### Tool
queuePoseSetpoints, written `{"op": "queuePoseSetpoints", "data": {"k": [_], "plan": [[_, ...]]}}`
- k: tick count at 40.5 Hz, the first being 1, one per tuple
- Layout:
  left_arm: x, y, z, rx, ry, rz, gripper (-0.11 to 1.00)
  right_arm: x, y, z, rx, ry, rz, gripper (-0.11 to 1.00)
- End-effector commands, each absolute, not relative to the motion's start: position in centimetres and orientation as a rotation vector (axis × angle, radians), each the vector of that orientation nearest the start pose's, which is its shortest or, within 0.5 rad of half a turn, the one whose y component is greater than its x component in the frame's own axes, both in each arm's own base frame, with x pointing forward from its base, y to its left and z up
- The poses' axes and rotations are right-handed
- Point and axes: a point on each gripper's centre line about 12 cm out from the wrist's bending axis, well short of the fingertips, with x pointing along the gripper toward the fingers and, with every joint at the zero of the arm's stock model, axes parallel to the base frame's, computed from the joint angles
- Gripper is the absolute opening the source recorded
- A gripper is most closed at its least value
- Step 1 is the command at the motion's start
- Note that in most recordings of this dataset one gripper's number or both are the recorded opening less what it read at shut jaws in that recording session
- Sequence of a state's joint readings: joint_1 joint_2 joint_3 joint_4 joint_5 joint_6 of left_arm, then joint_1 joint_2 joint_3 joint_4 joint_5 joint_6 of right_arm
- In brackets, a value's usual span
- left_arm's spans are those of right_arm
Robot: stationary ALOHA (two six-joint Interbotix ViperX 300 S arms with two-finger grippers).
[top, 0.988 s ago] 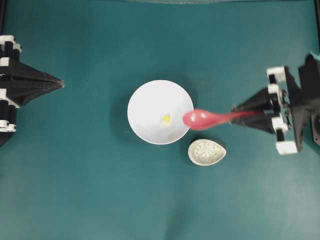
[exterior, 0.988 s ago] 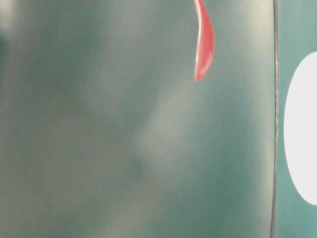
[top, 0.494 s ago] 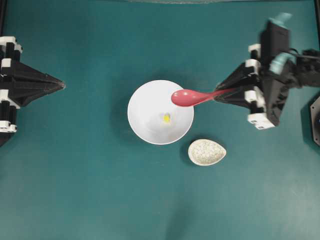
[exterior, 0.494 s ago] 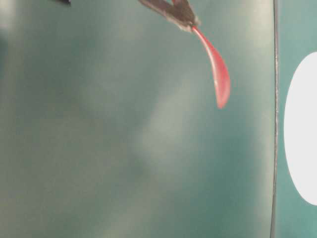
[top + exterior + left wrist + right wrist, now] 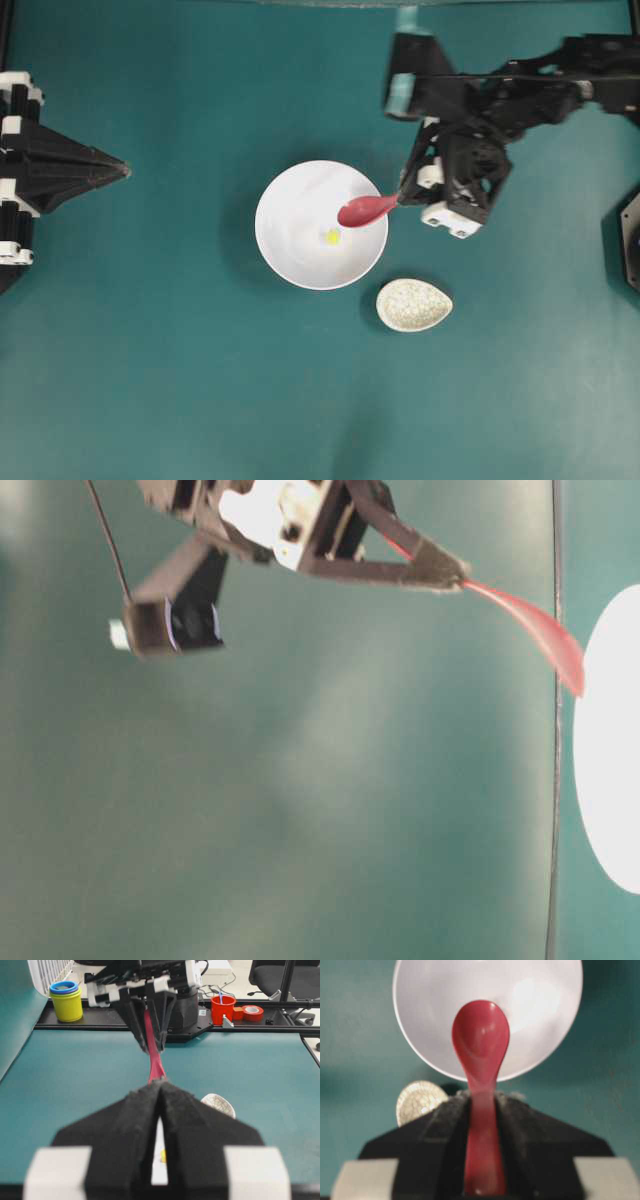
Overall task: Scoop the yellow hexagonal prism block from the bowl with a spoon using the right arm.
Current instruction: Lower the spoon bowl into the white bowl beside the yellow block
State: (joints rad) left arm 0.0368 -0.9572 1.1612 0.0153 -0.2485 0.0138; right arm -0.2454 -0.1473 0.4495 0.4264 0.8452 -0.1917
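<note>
Teal bench (image 5: 150, 380) seen from overhead, with the bowl (image 5: 290, 250) near its centre and the speckled spoon rest (image 5: 414, 304) just beside it, toward the near-right. The yellow hexagonal prism block (image 5: 332, 237) lies on the bowl's floor, slightly right of middle. The right gripper (image 5: 404, 196) is clamped on the handle of the spoon (image 5: 366, 210), whose scoop hangs over the bowl's right rim, hollow side up and close to the block, not touching it. The left gripper (image 5: 124, 169) rests with jaws together, holding nothing, near the bench's left edge. To scoop well, lower the tip to the bowl floor beside the block, then slide under it at a shallow angle and level the scoop before lifting.
</note>
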Motion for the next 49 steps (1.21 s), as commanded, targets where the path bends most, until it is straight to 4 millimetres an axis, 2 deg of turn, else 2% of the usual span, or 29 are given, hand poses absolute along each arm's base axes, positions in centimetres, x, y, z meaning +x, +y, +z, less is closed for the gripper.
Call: {"op": "queuePoseSetpoints", "data": {"k": [1,11,22,49], "plan": [[20.3,0.7,30.4,0.035,-0.073,0.035,0.0,36.0,-5.4,25.5,0.397,1.103,-0.001,0.24],[20.3,0.7,30.2,0.035,-0.061,0.035,0.0,36.5,-5.3,25.3,0.44,1.266,-0.024,0.24],[20.3,0.7,30.2,0.036,-0.061,0.035,0.0,37.6,-4.4,25.4,0.427,1.282,0.003,0.24],[20.2,0.7,30.2,0.036,-0.059,0.035,0.0,39.0,-4.6,24.1,0.428,1.344,0.011,0.24]]}}
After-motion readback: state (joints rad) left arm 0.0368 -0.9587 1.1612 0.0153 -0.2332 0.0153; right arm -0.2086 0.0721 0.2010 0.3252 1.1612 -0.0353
